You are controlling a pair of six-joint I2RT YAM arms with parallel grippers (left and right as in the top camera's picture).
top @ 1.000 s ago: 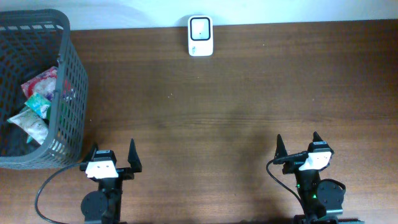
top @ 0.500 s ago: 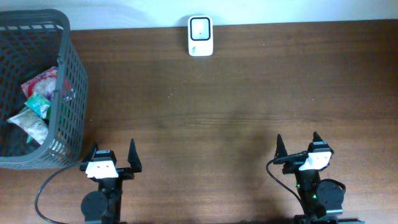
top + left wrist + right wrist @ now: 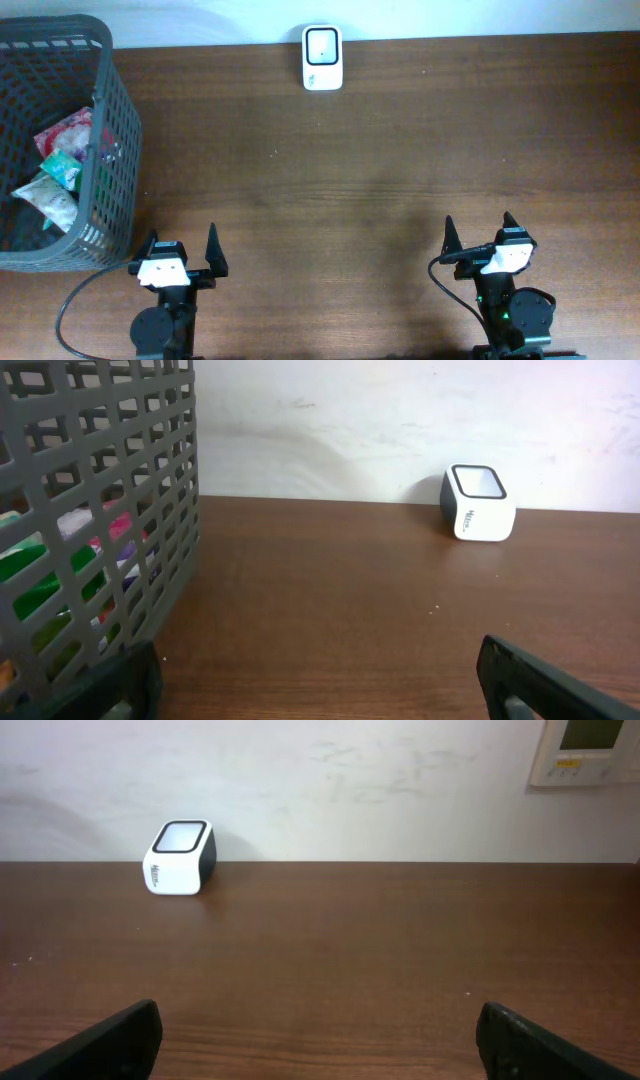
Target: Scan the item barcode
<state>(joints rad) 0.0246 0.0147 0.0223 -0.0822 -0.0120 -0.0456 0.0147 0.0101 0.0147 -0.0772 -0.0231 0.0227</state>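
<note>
Looking down from overhead, the white scanner sits at the far edge of the brown table, its window facing up. Well to the left of the scanner stands a grey mesh basket, and the packets to be scanned lie inside it in a loose heap. The left gripper waits at the near edge, well in front of the scanner and to its left, with its jaws spread wide and nothing between them. The right gripper sits in front of the scanner and to its right, equally wide and empty.

From the left wrist, the scanner stands far off to the right by the pale wall. The basket wall fills the frame to the left of it, with pink and green packets showing through the mesh. The 2 dark fingers appear only at the bottom corners, far apart.

From the right wrist, the scanner stands far off to the left. A beige wall panel hangs well to the right of it, and both fingers sit in the bottom corners.
</note>
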